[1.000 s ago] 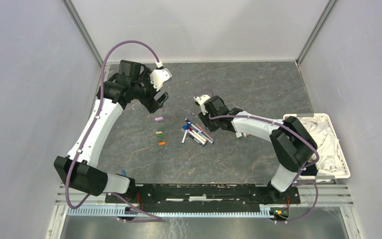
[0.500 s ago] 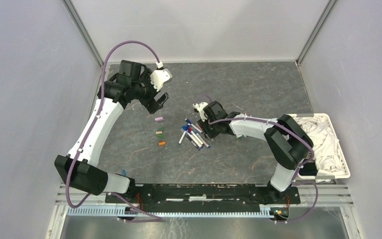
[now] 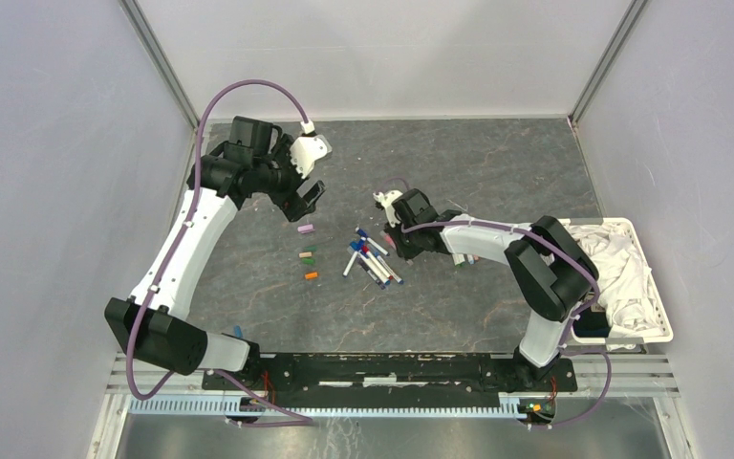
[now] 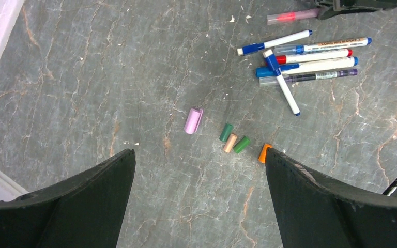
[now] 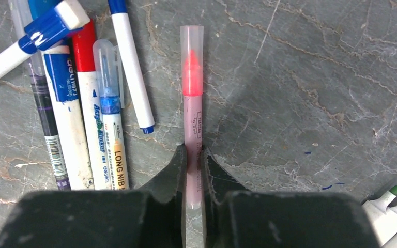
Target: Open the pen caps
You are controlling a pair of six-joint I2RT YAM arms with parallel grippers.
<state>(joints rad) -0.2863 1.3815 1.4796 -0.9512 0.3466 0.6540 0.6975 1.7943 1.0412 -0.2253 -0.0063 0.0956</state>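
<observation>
The left pincer (image 3: 307, 196) hangs above the bench (image 3: 497, 163), left of the heap of pens (image 3: 371, 258) and farther back than it. Its jaws are spread as wide as they go, with nothing between them. In the left wrist view its two black fingers (image 4: 82, 201) frame a short row of loose caps that lies left of the heap and apart from it. A pink cap (image 4: 193, 120) sits a little away from the others. Then come a dark green cap (image 4: 226, 133), a tan cap (image 4: 230, 143) and a light green cap (image 4: 241, 144) close side by side, and last an orange cap (image 4: 264, 153).

The heap itself sits about mid-bench. Its white barrels with blue, red and purple ends lie roughly parallel, and one blue-capped pen (image 4: 284, 90) lies slantwise over them. Just right of the heap, apart from it, a pink pen (image 5: 192, 93) lies flat on the bench with a clear cap over its pink tip. The right pincer (image 5: 194, 152) is closed on this pen's barrel at the end away from the cap, one finger touching each side.

Farther right of the heap, a few green-tipped markers (image 5: 393, 201) show. Rightmost, at the bench's edge, stands a white basket (image 3: 667, 330) with white cloth (image 3: 621, 268) in it.
</observation>
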